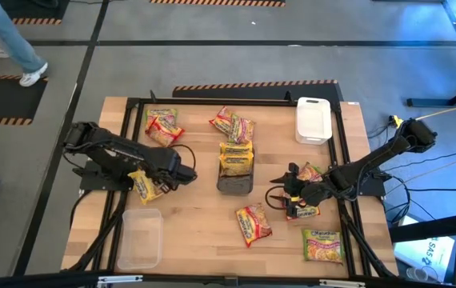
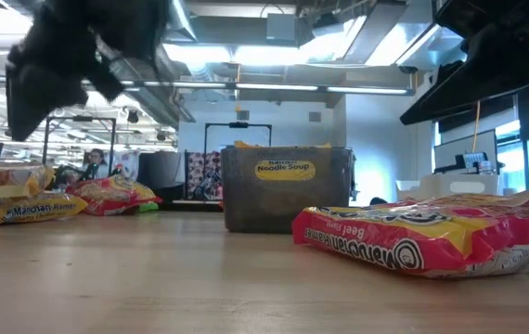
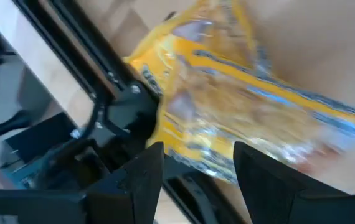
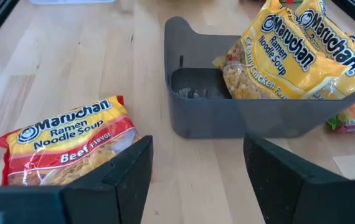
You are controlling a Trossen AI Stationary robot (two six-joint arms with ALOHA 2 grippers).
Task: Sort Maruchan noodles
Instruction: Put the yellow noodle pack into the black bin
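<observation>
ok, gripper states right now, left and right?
Left gripper: open, a yellow packet just ahead of the fingers, not gripped.
Right gripper: open, empty, facing the dark tray.

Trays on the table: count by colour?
dark tray: 1
clear tray: 1
white tray: 1
Total: 3

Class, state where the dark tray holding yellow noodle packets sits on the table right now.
In the high view, the dark tray sits mid-table between both arms, with a red packet just in front of it.
</observation>
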